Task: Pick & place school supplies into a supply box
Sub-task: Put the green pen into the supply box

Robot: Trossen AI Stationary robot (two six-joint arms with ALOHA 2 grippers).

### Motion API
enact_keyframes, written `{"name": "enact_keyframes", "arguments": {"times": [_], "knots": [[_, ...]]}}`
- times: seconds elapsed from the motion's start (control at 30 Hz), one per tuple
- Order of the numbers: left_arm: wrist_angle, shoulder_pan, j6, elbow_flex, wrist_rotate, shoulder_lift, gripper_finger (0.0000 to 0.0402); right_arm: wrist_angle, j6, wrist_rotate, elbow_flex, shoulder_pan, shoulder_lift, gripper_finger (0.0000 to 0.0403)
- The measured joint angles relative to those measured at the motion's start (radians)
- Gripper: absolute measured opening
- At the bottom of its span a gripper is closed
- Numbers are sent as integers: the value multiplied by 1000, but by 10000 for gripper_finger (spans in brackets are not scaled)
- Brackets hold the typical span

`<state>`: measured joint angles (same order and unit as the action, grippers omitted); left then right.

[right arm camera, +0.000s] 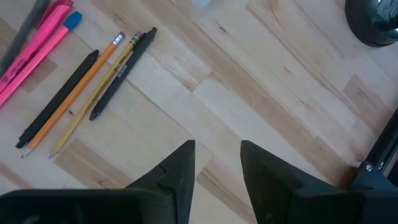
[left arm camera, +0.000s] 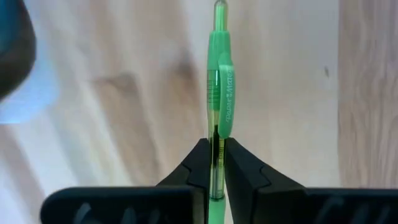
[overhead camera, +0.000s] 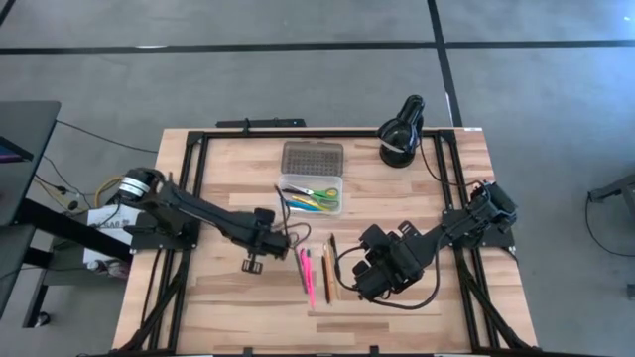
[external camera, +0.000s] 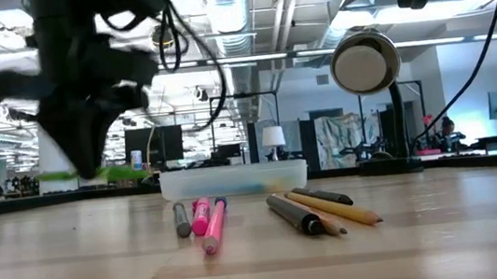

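On the left, the left tool (left arm camera: 214,163) is clamped shut on a green pen (left arm camera: 219,87), gripping it near the middle so it sticks out on both sides of the fingertips. In the overhead view this tool (overhead camera: 266,234) sits above the tabletop (overhead camera: 228,297), just left of the loose supplies and near the supply box (overhead camera: 312,178).

The supply box lies open with its grey dotted lid folded back; scissors and a few coloured pens already lie in its clear tray. In front of it wait the pink markers (overhead camera: 308,275) with a grey pen beside them, then two pencils (right arm camera: 78,93) and dark pens (right arm camera: 121,71) (all lying roughly parallel).

Further right, the right tool (right arm camera: 216,163) hovers empty with its jaws partly apart, near the dark pens. The black desk lamp (overhead camera: 401,131) stands at the far right corner.

The risk, as I judge it: the pen may pivot in the grip and one end may catch the box's wall or land across the rim rather than inside. A release from too high could bounce it out.
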<state>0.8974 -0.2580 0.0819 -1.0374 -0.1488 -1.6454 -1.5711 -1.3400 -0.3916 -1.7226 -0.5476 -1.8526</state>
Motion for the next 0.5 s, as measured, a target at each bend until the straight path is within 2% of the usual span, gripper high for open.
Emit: {"name": "enact_keyframes", "arguments": {"times": [0.27,0.5], "knots": [[-76,161,-17,-2,-24,139,14,0,6,-3,0,7,0,122],[-276,332,-59,-3,48,132,15,0,6,-3,0,7,0,122]]}}
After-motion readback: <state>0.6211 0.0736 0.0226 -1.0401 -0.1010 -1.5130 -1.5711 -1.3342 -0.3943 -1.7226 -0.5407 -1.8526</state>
